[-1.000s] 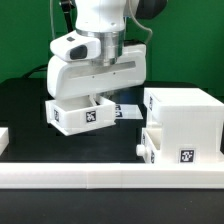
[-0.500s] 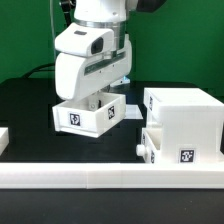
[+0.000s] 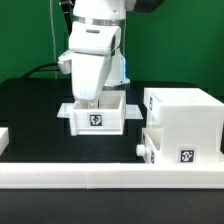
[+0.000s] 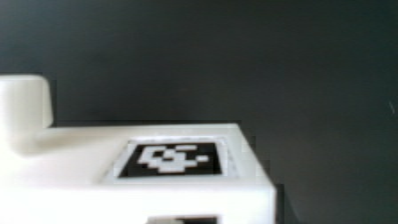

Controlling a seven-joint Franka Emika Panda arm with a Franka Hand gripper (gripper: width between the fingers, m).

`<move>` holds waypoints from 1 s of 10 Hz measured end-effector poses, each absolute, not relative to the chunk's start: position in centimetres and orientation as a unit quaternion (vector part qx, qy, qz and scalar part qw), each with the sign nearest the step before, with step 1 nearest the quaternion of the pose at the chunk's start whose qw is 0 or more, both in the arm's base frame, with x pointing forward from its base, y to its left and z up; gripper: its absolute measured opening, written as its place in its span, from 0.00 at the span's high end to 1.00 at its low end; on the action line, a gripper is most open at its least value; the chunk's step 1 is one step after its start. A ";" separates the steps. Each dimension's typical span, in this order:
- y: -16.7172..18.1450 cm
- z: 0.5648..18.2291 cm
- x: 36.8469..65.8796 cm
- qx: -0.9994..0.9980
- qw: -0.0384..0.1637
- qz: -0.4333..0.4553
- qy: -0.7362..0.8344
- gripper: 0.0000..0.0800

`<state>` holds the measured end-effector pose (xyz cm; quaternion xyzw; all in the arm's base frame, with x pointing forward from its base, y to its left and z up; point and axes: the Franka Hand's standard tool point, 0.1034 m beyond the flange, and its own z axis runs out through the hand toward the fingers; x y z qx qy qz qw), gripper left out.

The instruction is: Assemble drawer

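The claw (image 3: pixel 89 102) pointed straight down and was clenched on the tray (image 3: pixel 112 122). Its fingertips were sunk inside the tray and hidden by the front wall. Above it the arm (image 3: pixel 98 45) stood nearly vertical, its wrist turned so that a narrow white face looked toward the exterior camera.

The tray sat level at the centre of the exterior view. It was a small open-top white box, square to the camera, with a white sheet on the table behind it showing at 3 and 9 o'clock. A black-and-white tag (image 3: pixel 95 121) sat on the front wall. In the wrist view the same tray (image 4: pixel 71 165) filled the near field, blurred, its tag (image 4: pixel 175 158) facing the lens. A white post (image 4: pixel 22 112) rose at one end, and I could not tell whether it was a finger or part of the tray.

At 3 o'clock from the tray, close but apart, stood the housing (image 3: pixel 185 112), a tall closed white box. A second tray (image 3: pixel 150 148) sat low in it, poking out toward 9 o'clock, with a tag (image 3: pixel 186 157) below the housing's front. At 6 o'clock the long rail (image 3: pixel 110 179) ran across the black worktop (image 3: pixel 30 110).
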<state>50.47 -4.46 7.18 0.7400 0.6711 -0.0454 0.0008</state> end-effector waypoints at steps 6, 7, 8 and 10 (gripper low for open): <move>-4.7 7.0 51.3 0.720 0.007 -0.049 0.692 0.95; -4.8 7.2 52.2 0.701 0.012 -0.044 0.712 0.95; -4.7 7.2 53.2 0.690 0.018 -0.042 0.722 0.95; -4.5 6.8 53.8 0.675 0.024 -0.048 0.736 0.95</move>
